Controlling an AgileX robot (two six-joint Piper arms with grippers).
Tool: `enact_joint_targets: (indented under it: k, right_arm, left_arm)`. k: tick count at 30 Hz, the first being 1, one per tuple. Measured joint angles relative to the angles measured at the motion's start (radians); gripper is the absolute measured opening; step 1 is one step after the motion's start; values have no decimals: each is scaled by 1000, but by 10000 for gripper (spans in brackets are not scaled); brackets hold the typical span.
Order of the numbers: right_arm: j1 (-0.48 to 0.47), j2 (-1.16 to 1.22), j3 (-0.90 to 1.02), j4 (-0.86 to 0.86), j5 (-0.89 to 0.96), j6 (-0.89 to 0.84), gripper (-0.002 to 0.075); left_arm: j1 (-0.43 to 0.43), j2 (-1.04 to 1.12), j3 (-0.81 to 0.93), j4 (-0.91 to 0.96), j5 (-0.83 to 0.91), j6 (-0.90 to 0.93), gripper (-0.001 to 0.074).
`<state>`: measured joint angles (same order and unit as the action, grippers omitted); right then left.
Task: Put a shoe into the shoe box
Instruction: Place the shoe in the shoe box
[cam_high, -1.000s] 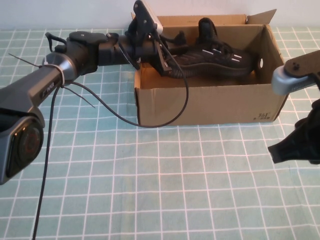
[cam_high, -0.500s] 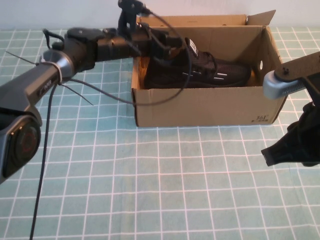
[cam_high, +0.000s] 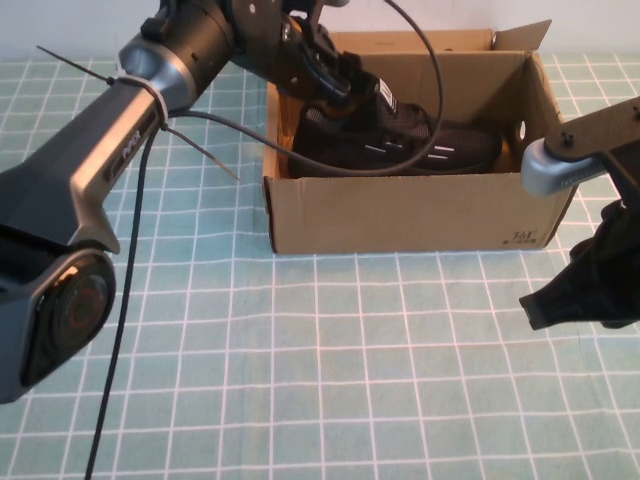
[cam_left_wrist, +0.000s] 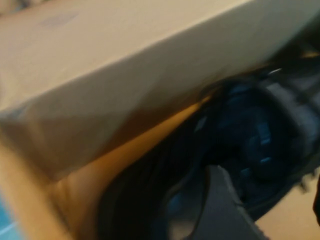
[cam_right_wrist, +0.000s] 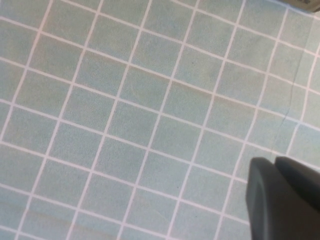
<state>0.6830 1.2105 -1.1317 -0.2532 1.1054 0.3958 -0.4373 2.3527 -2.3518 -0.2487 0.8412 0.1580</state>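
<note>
Reaching over the shoe box's (cam_high: 400, 215) left wall, left gripper (cam_high: 335, 85) at the heel of the shoe (cam_high: 400, 145) lying inside, finger state unclear, while right gripper (cam_high: 580, 300), closed, hangs parked outside the box.

Your high view is evenly lit and sharp; the brown cardboard shoe box (cam_high: 400, 215) interior lies shaded. Your left wrist view is heavily blurred.

Looks like a robot test bench in a lab: green cloth (cam_high: 300, 380) with a white grid over the bench, plain pale wall (cam_high: 80, 25) at the far edge, cable-tied arm wiring (cam_high: 120, 330) at left.
</note>
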Motion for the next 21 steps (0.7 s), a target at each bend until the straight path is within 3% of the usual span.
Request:
enact_joint_targets:
  k: [21]
  right_arm:
    - [0, 0, 0, 10, -5, -35, -8]
  left_arm:
    - [0, 32, -3, 227, -26, -127, 330]
